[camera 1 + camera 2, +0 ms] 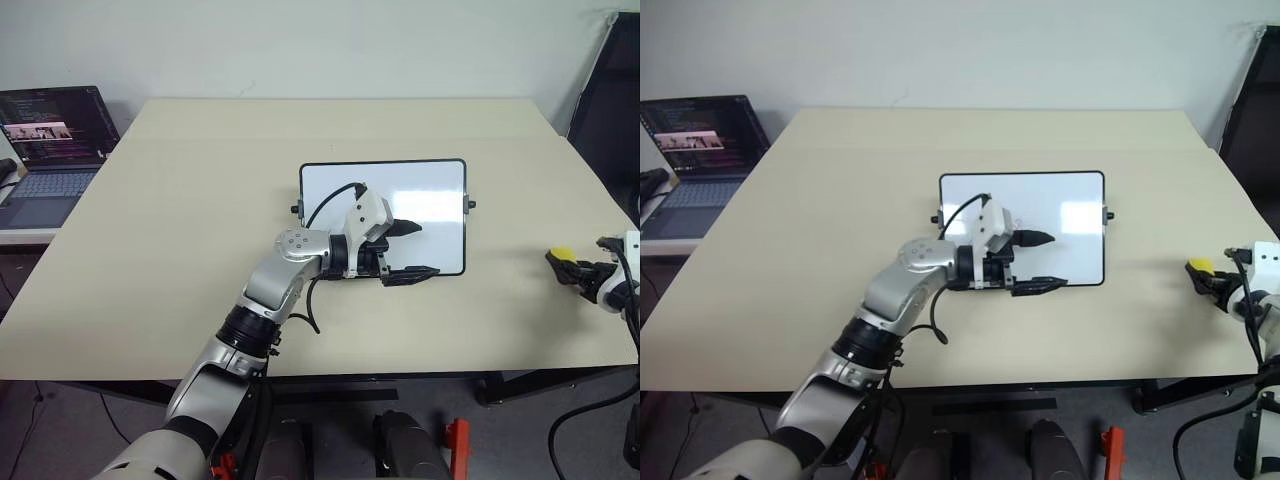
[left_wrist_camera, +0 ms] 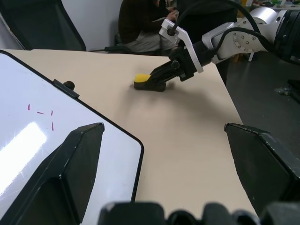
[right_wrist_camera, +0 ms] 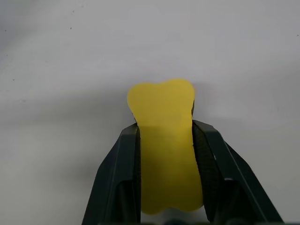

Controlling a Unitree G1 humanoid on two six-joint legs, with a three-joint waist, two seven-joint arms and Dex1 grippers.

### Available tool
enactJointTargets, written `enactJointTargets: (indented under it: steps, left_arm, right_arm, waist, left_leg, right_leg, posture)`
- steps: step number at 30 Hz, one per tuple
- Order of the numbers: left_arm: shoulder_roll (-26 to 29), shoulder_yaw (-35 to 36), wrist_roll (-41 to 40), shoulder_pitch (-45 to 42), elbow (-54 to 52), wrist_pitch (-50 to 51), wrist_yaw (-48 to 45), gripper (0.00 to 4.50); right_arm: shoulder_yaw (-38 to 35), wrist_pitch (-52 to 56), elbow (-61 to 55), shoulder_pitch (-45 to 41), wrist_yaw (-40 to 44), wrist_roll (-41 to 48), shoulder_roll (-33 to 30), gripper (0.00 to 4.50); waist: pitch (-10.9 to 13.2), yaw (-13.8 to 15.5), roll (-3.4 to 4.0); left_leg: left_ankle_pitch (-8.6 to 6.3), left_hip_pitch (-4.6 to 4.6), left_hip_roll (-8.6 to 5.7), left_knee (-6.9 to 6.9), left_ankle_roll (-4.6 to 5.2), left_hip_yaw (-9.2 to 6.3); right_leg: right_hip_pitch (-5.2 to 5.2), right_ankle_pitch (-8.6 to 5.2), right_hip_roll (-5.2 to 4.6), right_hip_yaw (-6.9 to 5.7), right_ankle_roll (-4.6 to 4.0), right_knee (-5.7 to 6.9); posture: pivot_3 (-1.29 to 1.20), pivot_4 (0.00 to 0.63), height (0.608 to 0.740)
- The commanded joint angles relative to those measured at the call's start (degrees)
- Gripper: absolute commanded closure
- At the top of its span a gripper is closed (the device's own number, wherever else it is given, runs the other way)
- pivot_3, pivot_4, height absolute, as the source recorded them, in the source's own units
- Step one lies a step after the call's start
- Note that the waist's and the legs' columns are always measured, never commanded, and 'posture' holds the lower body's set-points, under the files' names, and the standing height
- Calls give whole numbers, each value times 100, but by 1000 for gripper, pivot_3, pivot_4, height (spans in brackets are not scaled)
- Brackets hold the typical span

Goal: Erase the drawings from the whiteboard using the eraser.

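Left gripper (image 1: pixel 408 248) wide over whiteboard (image 1: pixel 440 185); right gripper (image 2: pixel 157 80) pinching eraser (image 3: pixel 166 140); laptop (image 1: pixel 50 150) far left.

A broad beige table (image 1: pixel 180 260) with a faint seam across its far part stands against a plain pale wall (image 1: pixel 320 45), and below its near edge grey floor (image 1: pixel 520 430) shows along with a dark frame bar. At the table's left, on a lower surface, an open laptop (image 1: pixel 50 150) shows a dark lit screen. A black office chair (image 1: pixel 610 110) stands at the far right corner, and in the left wrist view a seated person (image 2: pixel 140 23) in dark clothing is beyond the table's edge beside another black chair (image 2: pixel 37 26).
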Motion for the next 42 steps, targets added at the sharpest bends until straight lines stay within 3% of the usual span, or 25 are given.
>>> enactJointTargets:
  steps: [1, 5, 9, 13, 19, 21, 28, 42]
  left_arm:
    - [131, 206, -37, -32, -261, -34, -35, 0]
    - [514, 462, -97, -5, -416, -16, -57, 0]
    - [1238, 879, -242, 342, -945, 84, -194, 0]
    - [1792, 1317, -374, 795, -1413, 152, -193, 0]
    - [2439, 2236, -553, 1888, -1831, -59, -119, 0]
    - [2570, 2383, -487, 2282, -1971, -190, -80, 0]
    - [2505, 2416, -591, 2711, -2273, -118, 174, 0]
    - [2509, 2404, -692, 2853, -2282, -139, 328, 0]
  right_arm:
    - [-367, 155, -1146, 159, 128, 425, -102, 3305]
    - [-512, 737, -2958, 518, 247, 965, -130, 3305]
    - [-320, 1361, -4669, 295, 148, 1500, -121, 3305]
    - [246, 1527, -5196, -363, 125, 1571, 9, 3306]
    - [2120, 904, -5345, -1400, 50, 689, 937, 3320]
    - [2847, 356, -5178, -1410, -29, 140, 1468, 3325]
    - [3849, -1248, -3970, -1436, -164, -1182, 2335, 3325]
    - [3913, -2849, -1101, -2217, -281, -2127, 3116, 3326]
  waist:
    - [0, -1, 1]
    - [-1, -37, 5]
    - [-2, -87, 7]
    - [0, -97, 4]
    - [1, -92, -1]
    - [-1, -112, -4]
    - [2, 114, -15]
    - [1, 25, -16]
  left_leg:
    - [0, 0, 0, 0, 0, 0]
    - [0, 0, 2, -1, 0, -1]
    - [0, 3, 5, -1, 0, -3]
    - [0, 1, 7, 1, 0, -6]
    - [0, -2, 11, -4, 0, -6]
    - [-1, -4, 16, -6, -1, -6]
    - [-1, -23, 10, 1, -2, -18]
    - [-1, -14, 15, -3, -2, -18]
  right_leg:
    - [0, 0, 0, 0, 0, 0]
    - [-3, 0, 3, 1, 0, 4]
    - [-4, -1, 4, 0, 0, 11]
    - [-4, -1, 2, -5, -1, 11]
    - [-9, -2, 2, -8, -5, 8]
    - [-13, -4, 3, -10, -8, 6]
    - [-23, 9, -6, -28, -35, 6]
    - [-22, 11, 0, -29, -44, 17]
  posture:
    - [0, 150, 740]
    - [0, 150, 740]
    - [0, 150, 740]
    - [0, 150, 740]
    - [0, 150, 740]
    - [0, 150, 740]
    - [0, 150, 740]
    - [0, 150, 740]
